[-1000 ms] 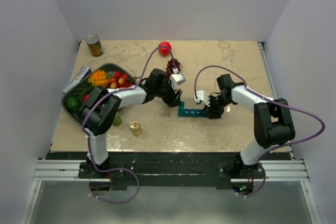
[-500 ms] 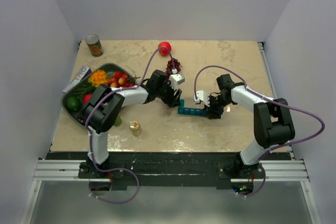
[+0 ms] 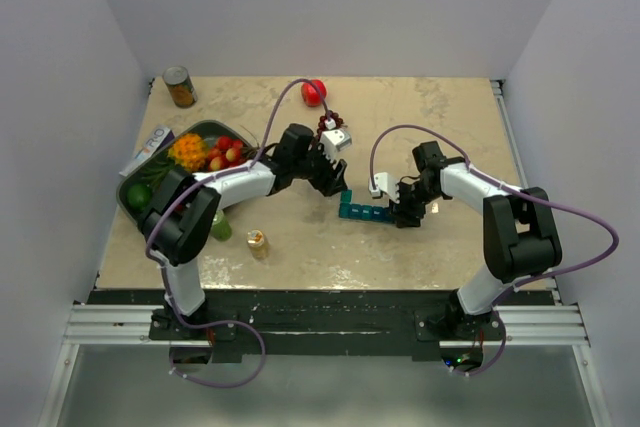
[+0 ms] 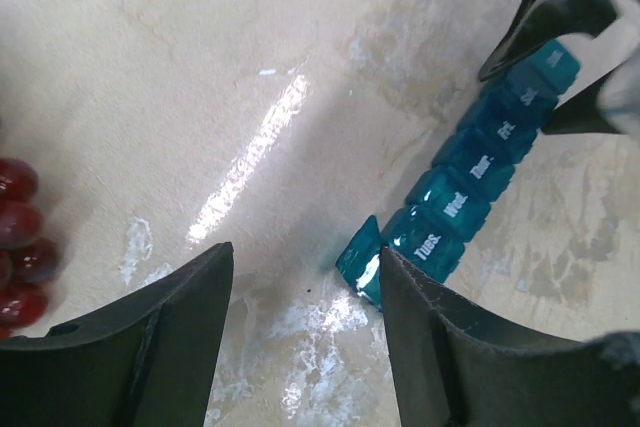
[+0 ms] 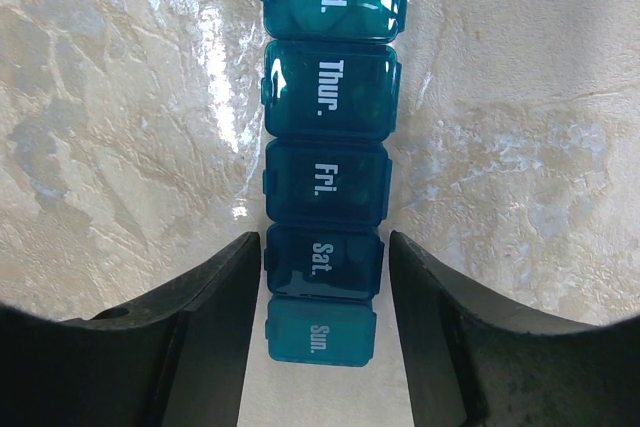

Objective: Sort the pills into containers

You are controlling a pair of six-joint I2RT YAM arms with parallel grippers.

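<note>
My left gripper (image 4: 305, 282) hangs over the table (image 3: 440, 117) with its jaws wide apart and nothing between them. Only bare tabletop and the organiser's raised end lid show in the gap. The organiser (image 4: 478, 165) lies ahead of this hand and off to its right. It runs away from the right finger (image 4: 450, 347) in a slanted row, and I read Tues, Wed, Thur and Fri on the lids. The lid at the near end, next to Tues, is tipped up, just beside that finger's tip. Some grapes (image 4: 15, 237) sit at the far left of this hand, well apart from the organiser.

My right gripper (image 5: 325, 247) is at the organiser's (image 5: 325, 177) other end. Its jaws are parted about as wide as the row. One finger (image 5: 215, 317) runs along each side of the Sat and Sun boxes, and the Sun box lies deepest between them. Fri, Thur and Wed stretch out ahead of the fingertips. The fingers sit right at the box walls, but I cannot tell whether they press on them or stand just clear.

From above, the organiser (image 3: 362, 211) lies flat between my two hands, with the left gripper (image 3: 335, 185) at one end and the right gripper (image 3: 405, 213) at the other.
</note>
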